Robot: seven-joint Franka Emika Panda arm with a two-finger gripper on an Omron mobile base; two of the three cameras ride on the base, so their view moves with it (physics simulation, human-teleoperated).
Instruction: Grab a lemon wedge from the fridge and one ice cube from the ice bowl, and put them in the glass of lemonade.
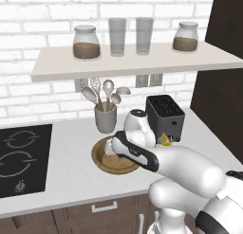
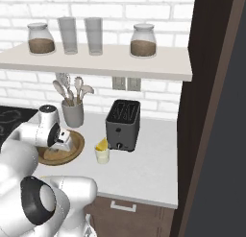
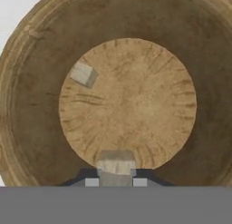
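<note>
1. Counting the ice first: two pale, blocky ice cubes show in the hand view, a loose ice cube lying on the bowl's flat floor toward the upper left, and a held ice cube sitting between the fingertips at the bottom of that view.
2. One ice bowl rests on the white counter; it is round, shallow and wooden, with a dark brown sloping wall and a lighter, grain-streaked flat floor.
3. One gripper hangs inside the bowl, its two small dark tips pinched against either side of the held cube, so it is closed on that cube; the loose cube lies apart from it, up and left across the floor in the hand view.
4. One glass of lemonade, a short clear tumbler of pale yellow liquid, stands on the counter between the bowl and the toaster, just in front of the toaster's lower left corner in the right base view.
5. One lemon wedge, a bright yellow crescent, sits at the rim of that glass.
6. One toaster, a dark boxy block with two slots on top.
7. One grey utensil cup holds several spoons and a whisk behind the bowl.
8. On the pale shelf stand two tall grey empty glasses side by side, flanked by two lidded jars of brown grains.
9. One dark fridge rises at the right, and one black cooktop lies at the left.
</note>
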